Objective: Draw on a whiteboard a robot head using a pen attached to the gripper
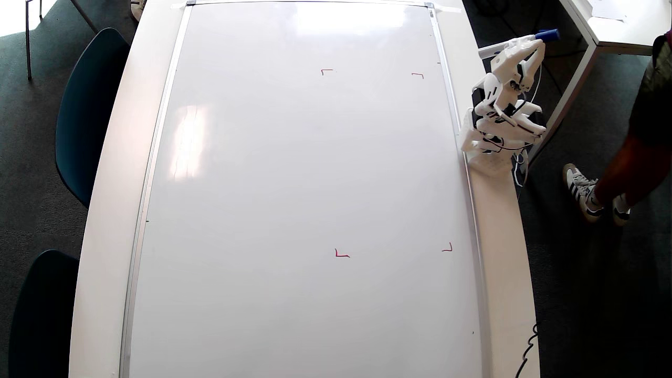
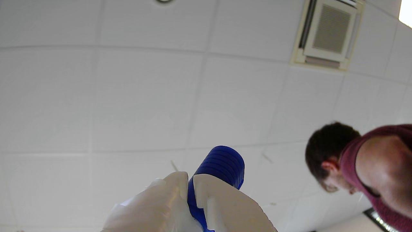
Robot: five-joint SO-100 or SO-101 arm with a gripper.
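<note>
— Dark carpet all round, white table (image 1: 113, 173) running the length of the overhead view, two dark blue chairs (image 1: 86, 105) tucked along its left side. What's on it?

— Whiteboard (image 1: 294, 199), glossy, thin silver frame, covering nearly the whole tabletop. Four small red corner marks (image 1: 342, 254) on its right half. Glare patches near the top and left. I can make out no blue line on it.

— And the arm?

— Small white arm, base on the table strip just beside the board's right frame. Folded up and back, reaching toward the upper right, off past the table edge. Gripper (image 1: 530, 44) well apart from the board surface.

— Pen?

— Pen (image 1: 527, 41) lies across the claw tip, blue cap end poking right, white barrel sticking out left. Wrist view, aimed at the ceiling tiles, shows it closer: the two white fingers (image 2: 225, 199) of the gripper (image 2: 190, 180) pinched nearly together, blue ribbed pen (image 2: 222, 164) wedged in the slit between them. Clamped on it.

— Tip?

— Can't see the dark tip in either view.

— Anyone about?

— Person (image 2: 370, 167) in a maroon sleeveless top, dark hair, at the right of the wrist view; overhead shows the person's (image 1: 625, 168) legs and white striped sneakers standing on the carpet right of the table. Ceiling vent (image 2: 328, 32) upper right.
</note>
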